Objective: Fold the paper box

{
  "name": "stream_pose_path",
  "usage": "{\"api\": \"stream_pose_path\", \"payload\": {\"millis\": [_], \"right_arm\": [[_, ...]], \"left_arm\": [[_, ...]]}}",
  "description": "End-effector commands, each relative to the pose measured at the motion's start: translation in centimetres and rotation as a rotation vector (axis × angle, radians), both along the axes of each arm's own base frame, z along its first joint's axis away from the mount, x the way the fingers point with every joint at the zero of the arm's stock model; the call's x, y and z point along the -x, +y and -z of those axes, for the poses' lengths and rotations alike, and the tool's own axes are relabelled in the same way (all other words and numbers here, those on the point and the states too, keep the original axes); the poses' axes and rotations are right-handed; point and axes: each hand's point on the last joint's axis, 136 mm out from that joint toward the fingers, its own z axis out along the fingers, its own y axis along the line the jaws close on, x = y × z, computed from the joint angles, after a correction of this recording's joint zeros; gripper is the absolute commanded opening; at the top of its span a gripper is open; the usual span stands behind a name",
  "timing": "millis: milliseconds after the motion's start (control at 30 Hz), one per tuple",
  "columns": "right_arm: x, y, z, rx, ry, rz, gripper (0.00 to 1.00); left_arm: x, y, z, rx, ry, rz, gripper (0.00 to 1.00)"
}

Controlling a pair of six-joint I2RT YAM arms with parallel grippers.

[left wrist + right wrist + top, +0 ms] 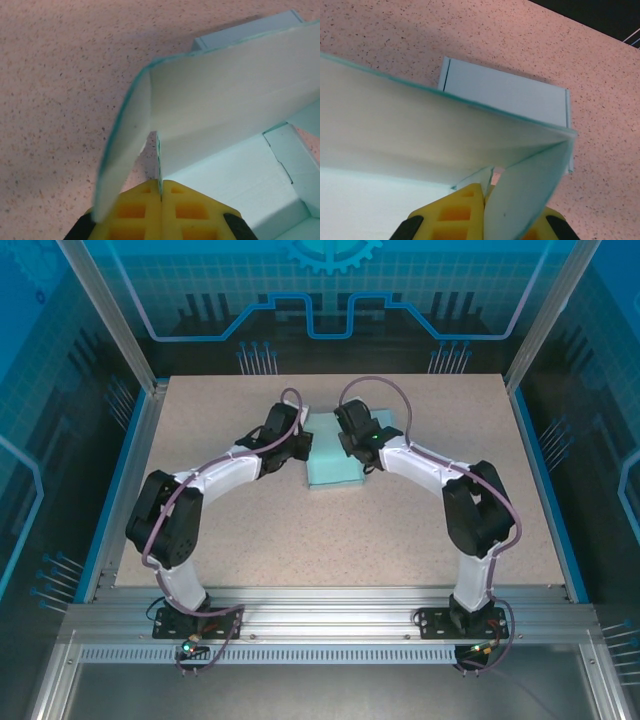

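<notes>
The paper box (336,466) is a pale teal, partly folded sheet lying at the middle back of the speckled table. My left gripper (303,443) is at its left edge and my right gripper (357,446) at its right side. In the left wrist view the yellow fingers (135,210) are shut on a thin upright flap (159,160), with a tall wall (235,100) raised beyond it and a side flap (122,155) curling left. In the right wrist view the gripper (485,189) is shut on a small flap (476,178) under the raised wall (420,135); a bent side flap (530,195) covers its right finger.
The table (250,540) is beige and speckled, with blue side rails (118,490) left and right and an aluminium frame (320,625) along the near edge. Both arm bases (190,615) stand on that frame. A separate closed box (505,92) lies on the table beyond the wall.
</notes>
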Motion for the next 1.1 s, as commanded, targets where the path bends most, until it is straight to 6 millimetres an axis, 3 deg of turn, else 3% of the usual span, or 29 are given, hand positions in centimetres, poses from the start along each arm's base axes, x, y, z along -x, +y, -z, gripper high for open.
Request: {"api": "stream_pose_path", "payload": {"millis": [0,333,600,1067], "right_arm": [[0.5,5.7,-0.8,-0.115,-0.047,-0.11,0.0],[3.1,5.9,0.7,-0.144,-0.043,-0.088,0.0],[4.9,5.0,2.4,-0.14,-0.02,-0.069,0.0],[8.7,4.6,6.2,-0.094,0.006,-0.066,0.0]], "left_arm": [[0.4,-5.0,-2.3,0.182,-0.074,0.035,0.0],[2.7,-5.0,-0.2,0.278,-0.014,-0.032,0.02],[4.5,-5.4,1.1,0.303,0.041,-0.038,0.04],[8.9,-3.7,6.7,0.281,0.167,-0.096,0.03]]}}
